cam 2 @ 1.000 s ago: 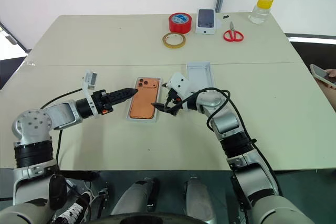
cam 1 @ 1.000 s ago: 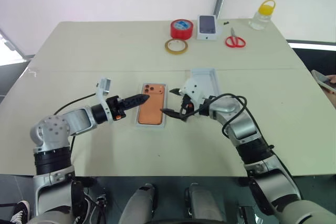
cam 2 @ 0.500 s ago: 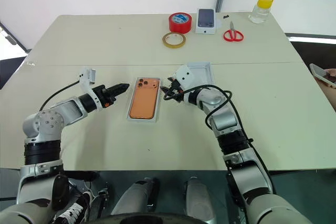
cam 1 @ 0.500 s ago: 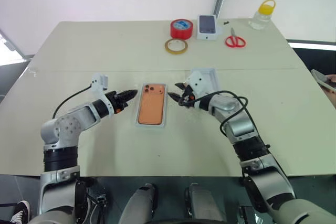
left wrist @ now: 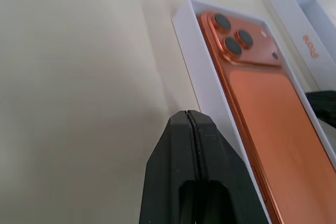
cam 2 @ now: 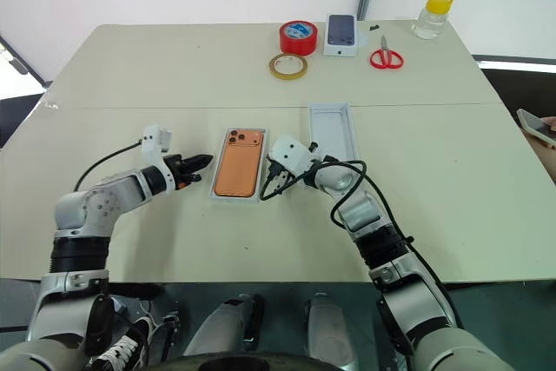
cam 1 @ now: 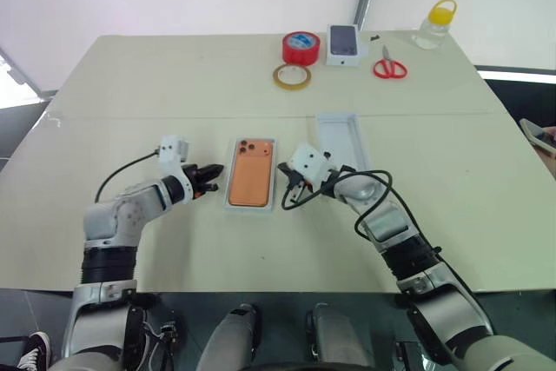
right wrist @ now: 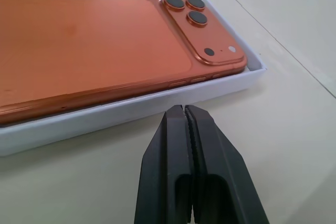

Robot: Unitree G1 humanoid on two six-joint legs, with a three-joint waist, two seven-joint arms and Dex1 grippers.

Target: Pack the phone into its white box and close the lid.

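The orange phone (cam 1: 250, 176) lies camera side up inside the white box (cam 1: 251, 207) at the table's middle. The lid (cam 1: 340, 138) rests open side up just right of it, apart from the box. My left gripper (cam 1: 215, 188) is shut and empty, low over the table by the box's left wall (left wrist: 202, 77). My right gripper (cam 1: 287, 196) is also shut and empty, its tip close to the box's right wall (right wrist: 131, 111) near the phone's (right wrist: 94, 45) side buttons. Neither gripper touches the phone.
At the table's far side sit a red tape roll (cam 1: 301, 47), a yellowish tape ring (cam 1: 291, 76), a small white box with a dark phone picture (cam 1: 343, 44), red scissors (cam 1: 390, 68) and a bottle with a yellow cap (cam 1: 433, 25). A person's hand (cam 1: 546, 135) shows at the right edge.
Both grippers went from open to shut. Both sank toward the table, the left one drawing back off the phone to the box's left side, the right one settling by its right wall.
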